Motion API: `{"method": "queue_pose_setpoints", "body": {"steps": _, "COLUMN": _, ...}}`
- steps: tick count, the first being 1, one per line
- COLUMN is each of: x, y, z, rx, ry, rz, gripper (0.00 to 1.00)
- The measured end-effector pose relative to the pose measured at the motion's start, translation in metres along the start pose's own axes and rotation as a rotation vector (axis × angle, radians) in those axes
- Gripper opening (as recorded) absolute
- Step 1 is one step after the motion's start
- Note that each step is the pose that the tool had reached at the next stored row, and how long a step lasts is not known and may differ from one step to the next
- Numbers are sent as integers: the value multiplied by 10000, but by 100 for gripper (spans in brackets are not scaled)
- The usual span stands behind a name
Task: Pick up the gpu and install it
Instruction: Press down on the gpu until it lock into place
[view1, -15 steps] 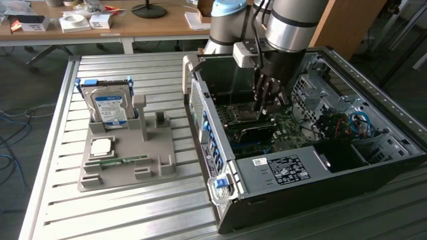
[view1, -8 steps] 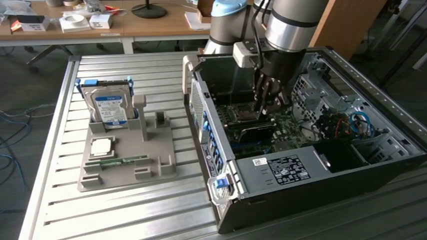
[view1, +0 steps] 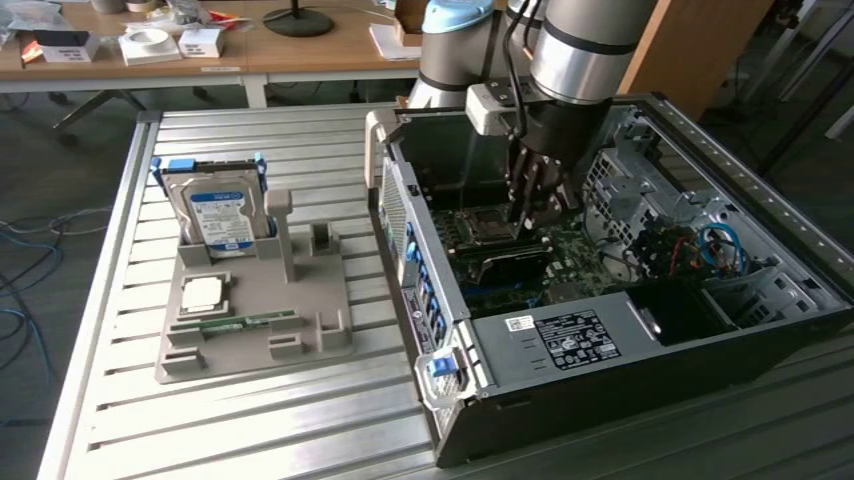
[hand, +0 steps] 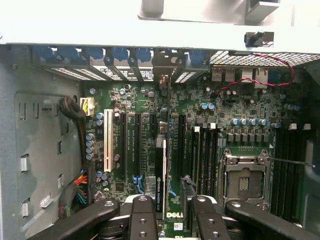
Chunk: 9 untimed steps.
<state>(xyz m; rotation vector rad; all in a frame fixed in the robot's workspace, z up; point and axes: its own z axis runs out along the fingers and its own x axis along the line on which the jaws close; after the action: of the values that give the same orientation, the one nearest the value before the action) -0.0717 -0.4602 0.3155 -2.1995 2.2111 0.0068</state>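
GPU card (hand: 160, 175) stands on its edge between the gripper (hand: 172, 217) fingers, which are partly open on its two sides, right above the long black slots of the green motherboard (hand: 240, 107). Its bracket end points to the rear wall of the open computer case (view1: 561, 350). Beside the case, a hard drive (view1: 220, 215) stands in a grey holder (view1: 254, 345) on the tabletop (view1: 240, 430).

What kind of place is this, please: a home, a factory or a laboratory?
Probably a robotics laboratory or workshop. An open computer case lies on a slatted metal table, a grey fixture presents a hard drive and other parts, and wooden desks with boxes stand behind.
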Motion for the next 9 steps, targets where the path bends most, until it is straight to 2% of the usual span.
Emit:
{"method": "queue_pose_setpoints", "body": {"steps": 1, "x": 0, "y": 0, "z": 0, "rx": 0, "ry": 0, "rz": 0, "gripper": 33}}
{"method": "queue_pose_setpoints", "body": {"steps": 2, "x": 0, "y": 0, "z": 0, "rx": 0, "ry": 0, "rz": 0, "gripper": 26}}
{"method": "queue_pose_setpoints", "body": {"steps": 3, "x": 0, "y": 0, "z": 0, "rx": 0, "ry": -1, "rz": 0, "gripper": 26}}
{"method": "queue_pose_setpoints", "body": {"steps": 5, "x": 0, "y": 0, "z": 0, "rx": 0, "ry": 0, "rz": 0, "gripper": 14}}
{"method": "queue_pose_setpoints", "body": {"steps": 9, "x": 0, "y": 0, "z": 0, "rx": 0, "ry": 0, "rz": 0, "gripper": 11}}
